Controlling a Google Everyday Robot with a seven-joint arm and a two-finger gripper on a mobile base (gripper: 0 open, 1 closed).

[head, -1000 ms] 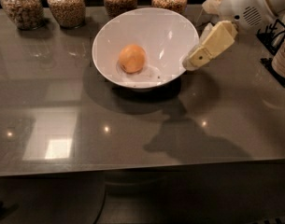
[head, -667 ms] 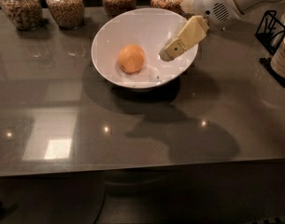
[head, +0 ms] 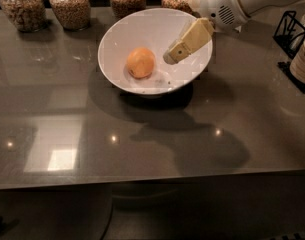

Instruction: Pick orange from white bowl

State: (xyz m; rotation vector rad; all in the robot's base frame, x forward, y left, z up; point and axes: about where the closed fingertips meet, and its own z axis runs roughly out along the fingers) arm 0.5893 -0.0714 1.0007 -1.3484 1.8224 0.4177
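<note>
The orange (head: 141, 62) lies inside the white bowl (head: 117, 39), a little left of the bowl's middle. The bowl stands on the dark grey table toward the back. My gripper (head: 173, 55) reaches in from the upper right on a white arm. Its cream-coloured fingers (head: 189, 40) hang over the right part of the bowl, a short way right of the orange and not touching it.
Several glass jars of grain (head: 69, 5) stand in a row behind the bowl along the table's back edge. A black wire rack (head: 292, 31) and a stack of pale plates (head: 304, 61) sit at the right edge. The table's front edge (head: 142, 181) runs across the lower part.
My gripper has moved left from beside the bowl's right rim to over the bowl's inside, closer to the orange. The orange and bowl have not moved.
</note>
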